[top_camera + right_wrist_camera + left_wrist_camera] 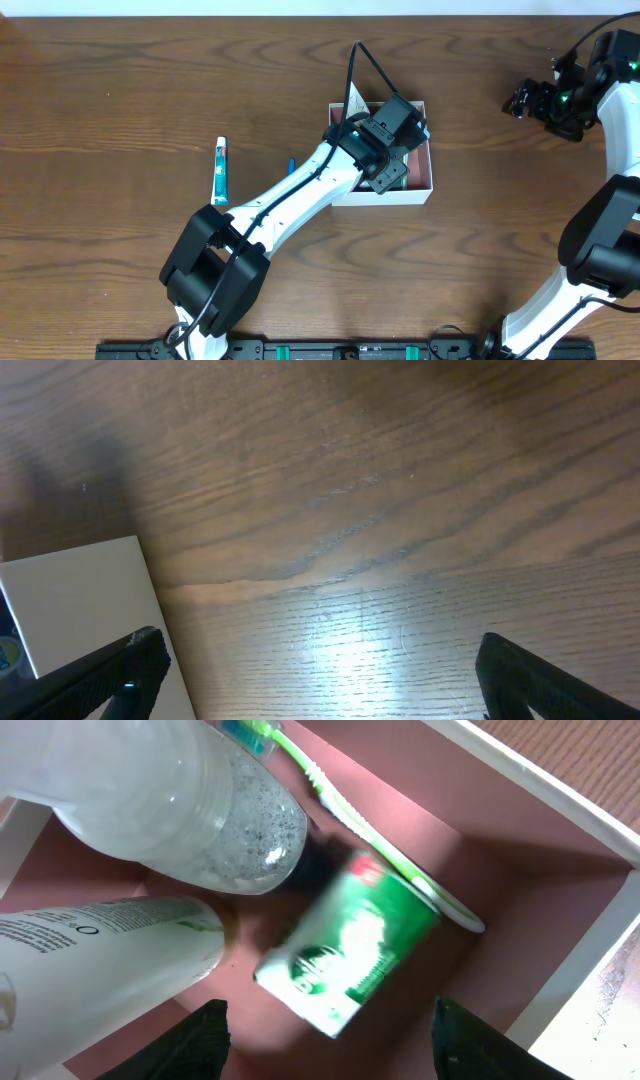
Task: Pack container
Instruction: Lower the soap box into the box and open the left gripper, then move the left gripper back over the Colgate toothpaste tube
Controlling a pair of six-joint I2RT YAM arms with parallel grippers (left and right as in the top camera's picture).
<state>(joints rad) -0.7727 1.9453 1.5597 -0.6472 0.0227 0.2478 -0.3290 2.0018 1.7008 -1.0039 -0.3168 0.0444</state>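
Note:
The container (390, 196) is a square white-walled box with a pink-brown interior at the table's middle. My left gripper (388, 140) hangs over it, open and empty. In the left wrist view the container's floor (520, 890) holds a clear bottle (190, 805), a white bottle (100, 955) and a green toothbrush (350, 815), and a small green packet (350, 950), which is blurred, is falling in just beyond my open left fingers (330, 1055). My right gripper (528, 100) is open and empty over bare wood at the far right back, as the right wrist view (320, 680) shows.
A toothpaste tube (221, 170) lies on the table left of the container. A small blue item (291, 165) lies partly under the left arm. A white flat object (80, 600) shows at the left edge of the right wrist view.

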